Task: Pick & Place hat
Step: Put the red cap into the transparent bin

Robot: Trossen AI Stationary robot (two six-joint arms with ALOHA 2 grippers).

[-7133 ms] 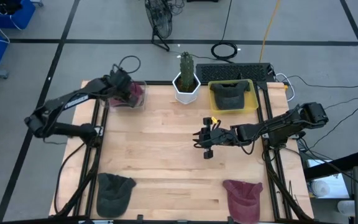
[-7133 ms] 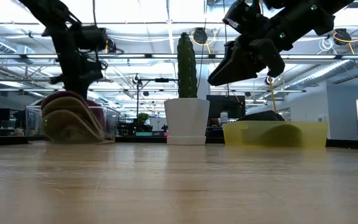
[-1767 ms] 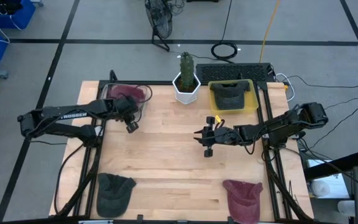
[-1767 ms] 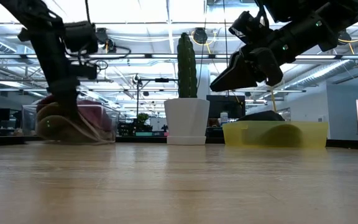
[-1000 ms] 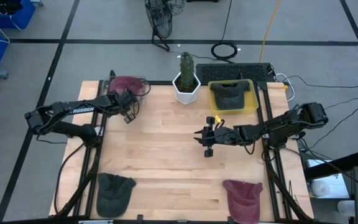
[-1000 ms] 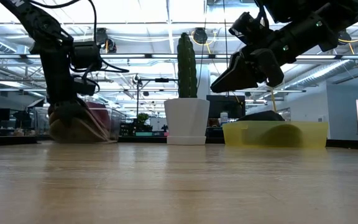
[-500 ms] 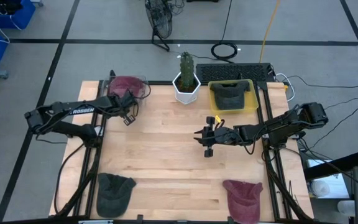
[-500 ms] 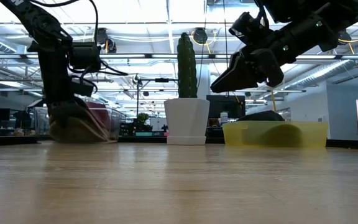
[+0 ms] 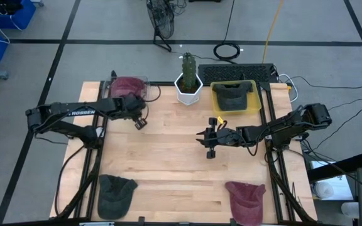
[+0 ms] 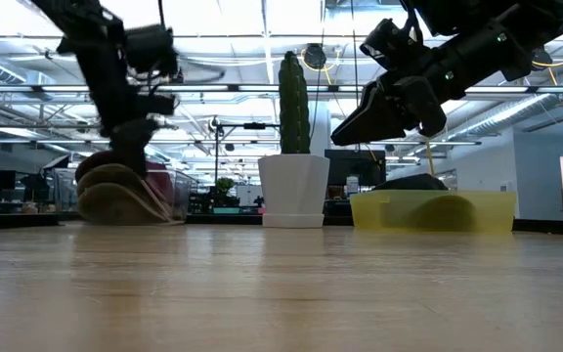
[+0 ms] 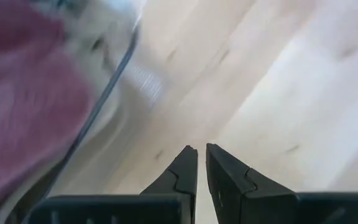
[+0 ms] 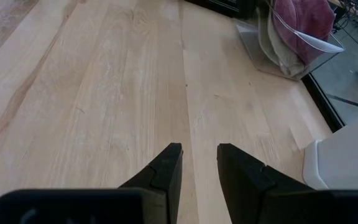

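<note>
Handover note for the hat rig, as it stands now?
Left pincer: shut, empty, beside the clear bin that holds a maroon hat.
Right pincer: slightly open, empty, raised over mid-table.
Dark hat in yellow bin.
Done: two hats binned.
Left: grey hat and maroon hat, both at the table's near edge.

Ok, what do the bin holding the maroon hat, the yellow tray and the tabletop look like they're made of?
The bin looks like clear thin plastic: the maroon hat shows through its wall, and its edge is glossy. The yellow tray seems translucent plastic, since a dark hat inside shades through its side. The tabletop appears to be light wood with visible grain and board seams, matte finish.
</note>
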